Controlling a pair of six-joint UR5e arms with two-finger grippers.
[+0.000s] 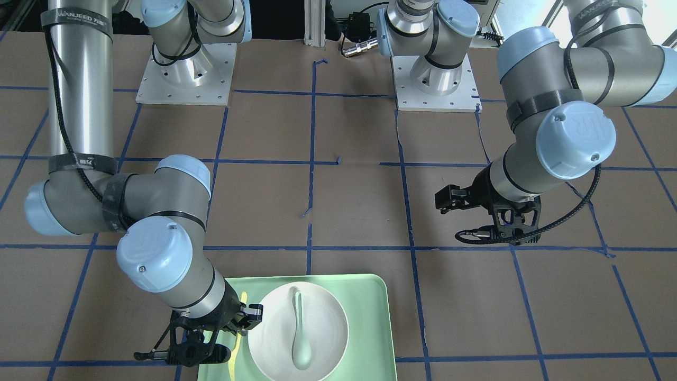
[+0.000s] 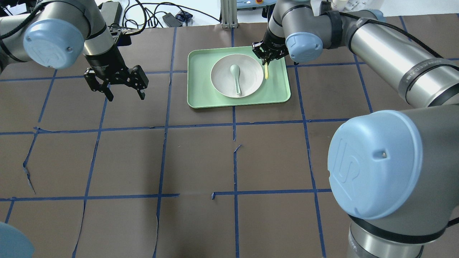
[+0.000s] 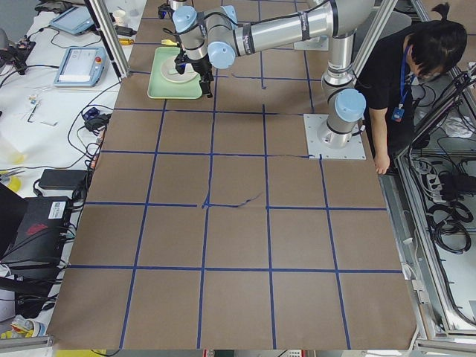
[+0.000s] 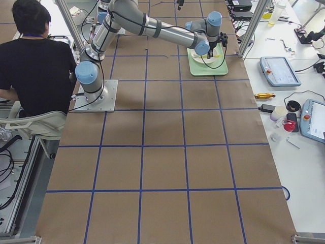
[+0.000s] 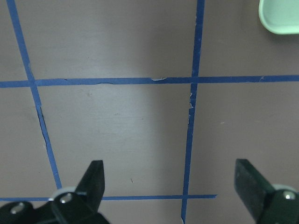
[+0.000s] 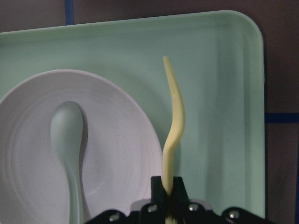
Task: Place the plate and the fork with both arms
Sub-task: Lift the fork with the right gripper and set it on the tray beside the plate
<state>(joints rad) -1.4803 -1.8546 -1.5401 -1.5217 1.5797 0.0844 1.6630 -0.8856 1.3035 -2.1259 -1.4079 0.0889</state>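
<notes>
The off-white plate [image 2: 251, 80] sits in the mint-green tray [image 2: 200, 96] at the far middle of the table, with a grey-green spoon [image 2: 236, 77] lying in it. My right gripper [image 2: 267, 59] is shut on the middle of the pale-yellow fork [image 2: 266, 72], which is held above the tray's strip right beside the plate. The right wrist view shows the jaws pinching the fork [image 6: 174, 121] next to the plate [image 6: 117, 154]. I cannot tell whether either end of the fork touches the tray. My left gripper [image 2: 125, 96] is open and empty above bare table, left of the tray.
The table is brown paper with a blue tape grid. A corner of the tray [image 5: 280, 16] shows in the left wrist view. The arm bases [image 1: 185, 79] stand at the robot's side. An operator [image 3: 416, 82] stands beside the left base.
</notes>
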